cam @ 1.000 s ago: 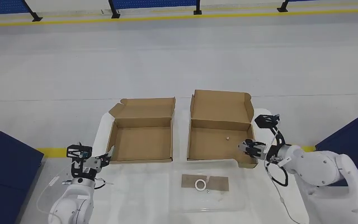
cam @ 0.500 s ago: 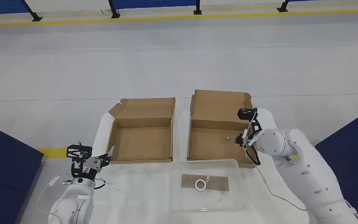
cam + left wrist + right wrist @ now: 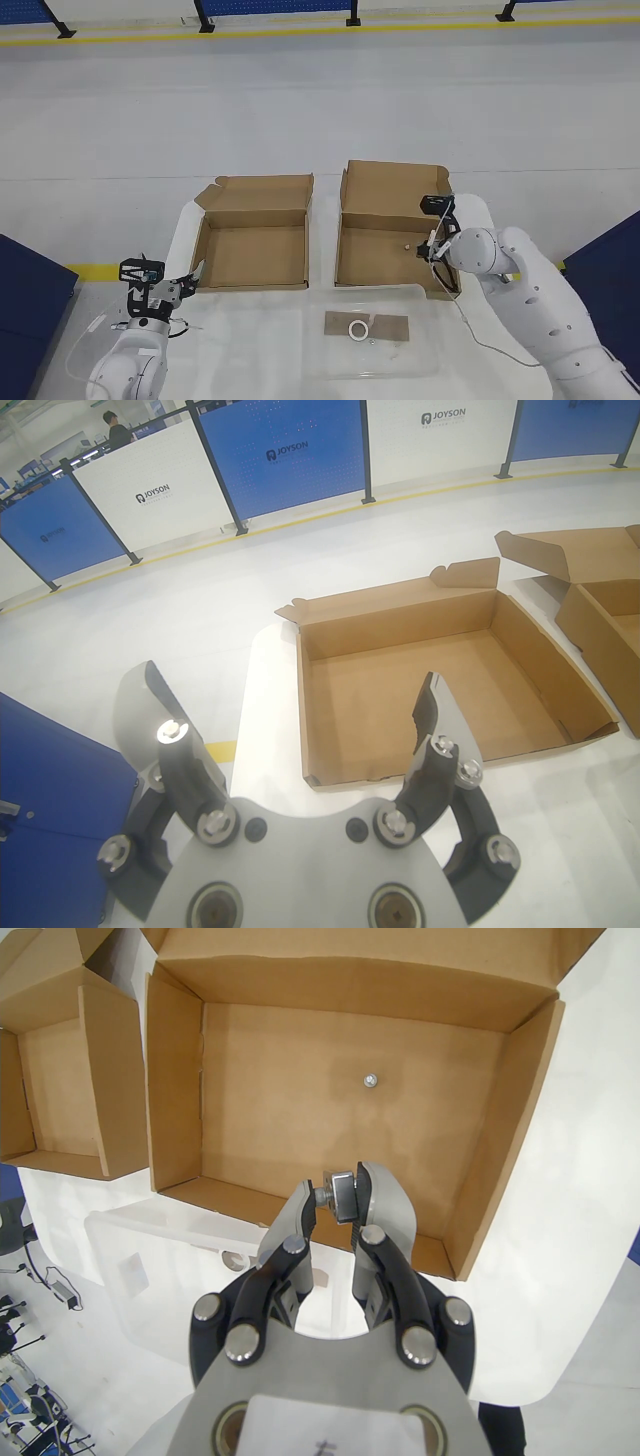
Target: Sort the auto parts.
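**A:** What do we have in the right gripper (image 3: 334, 1202)?

**B:** We see its fingers drawn in on a small metal fastener (image 3: 344, 1198), a dark square block on a short silver stud. It is pinched between the two pads.

**A:** Where do we place that part?

**B:** We see it held up over the inside of the right cardboard box (image 3: 280, 1093), near the wall that faces the clear plastic tray (image 3: 325, 355). It is not touching the box floor. Farther in, well apart from the gripper, we see a loose silver piece (image 3: 370, 1079) lying on that floor. We cannot tell whether it is a nut or a bolt head.

**A:** And the left gripper (image 3: 290, 676)?

**B:** We see its fingers spread wide with nothing between them. It hangs over the left edge of the white table (image 3: 200, 310), just beside the near left corner of the left cardboard box (image 3: 250, 255). That box's lid is folded back.

**A:** What do we see in the tray?

**B:** We see a white ring (image 3: 357, 329) resting on a brown strip (image 3: 390, 326) on the tray's floor. The tray sits in front of the right box.
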